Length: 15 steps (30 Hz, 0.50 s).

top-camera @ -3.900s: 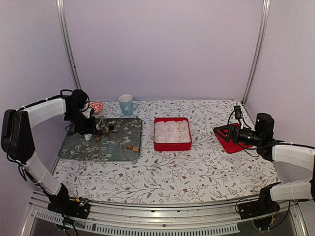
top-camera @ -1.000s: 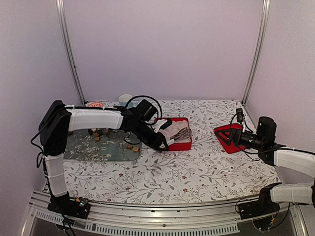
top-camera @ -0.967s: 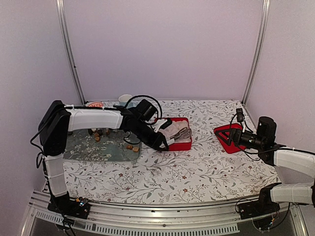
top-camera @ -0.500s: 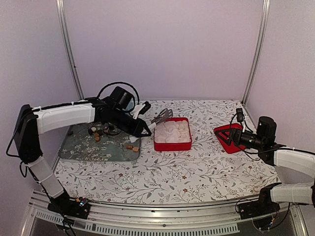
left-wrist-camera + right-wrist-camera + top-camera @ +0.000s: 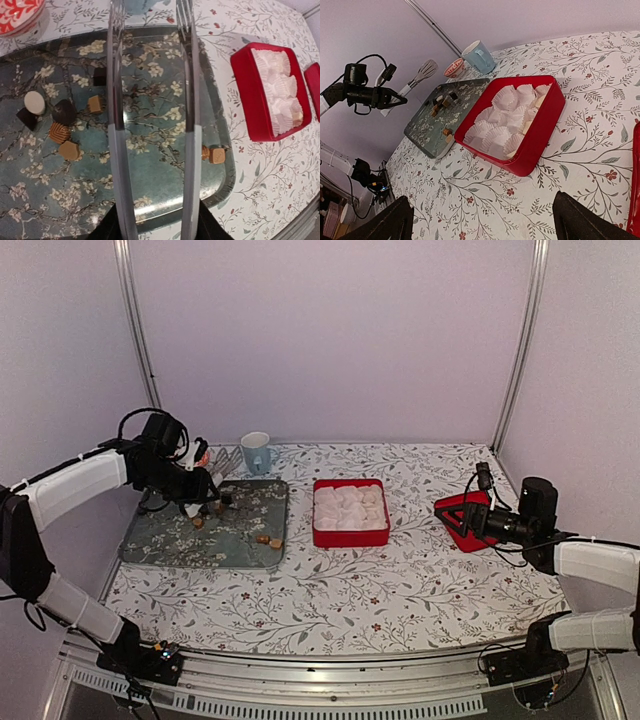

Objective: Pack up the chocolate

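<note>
Left gripper (image 5: 149, 15) back over tray (image 5: 40, 200), chocolate (image 5: 64, 111) small dark, tan, whitish lumps

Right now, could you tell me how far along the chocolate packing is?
Early on. Done: tan bits among the paper cups in the red box may be packed pieces; I cannot confirm. In hand: only the tongs; the left gripper, tongs apart and empty, hovers over the tray. Left: several chocolates on that tray, plus the red lid by the open right gripper.
</note>
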Tool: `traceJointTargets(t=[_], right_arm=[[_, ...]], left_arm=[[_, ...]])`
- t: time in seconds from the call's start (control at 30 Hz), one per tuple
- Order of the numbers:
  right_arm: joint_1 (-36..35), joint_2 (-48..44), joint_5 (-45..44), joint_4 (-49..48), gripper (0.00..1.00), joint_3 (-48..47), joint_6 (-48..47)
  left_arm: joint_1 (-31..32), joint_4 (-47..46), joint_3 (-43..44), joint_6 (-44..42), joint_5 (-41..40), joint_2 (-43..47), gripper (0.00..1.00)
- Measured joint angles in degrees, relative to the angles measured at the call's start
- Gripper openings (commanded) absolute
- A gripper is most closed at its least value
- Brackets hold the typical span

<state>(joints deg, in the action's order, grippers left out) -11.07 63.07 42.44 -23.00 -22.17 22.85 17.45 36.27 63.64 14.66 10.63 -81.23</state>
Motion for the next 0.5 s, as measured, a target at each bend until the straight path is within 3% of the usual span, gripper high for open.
traceJointTargets(t=[0.17,0.5], right_arm=[[0.0,0.1,-0.1,0.2,0.99,0.0,-0.4],[0.0,0.1,-0.1,0.8,0.99,0.0,-1.0]], left_arm=[[-5.1,2.8,0.0,-0.3,-2.8,-1.9,0.42],[-6.2,5.7,0.6,-1.6,-3.6,-9.2,0.44]])
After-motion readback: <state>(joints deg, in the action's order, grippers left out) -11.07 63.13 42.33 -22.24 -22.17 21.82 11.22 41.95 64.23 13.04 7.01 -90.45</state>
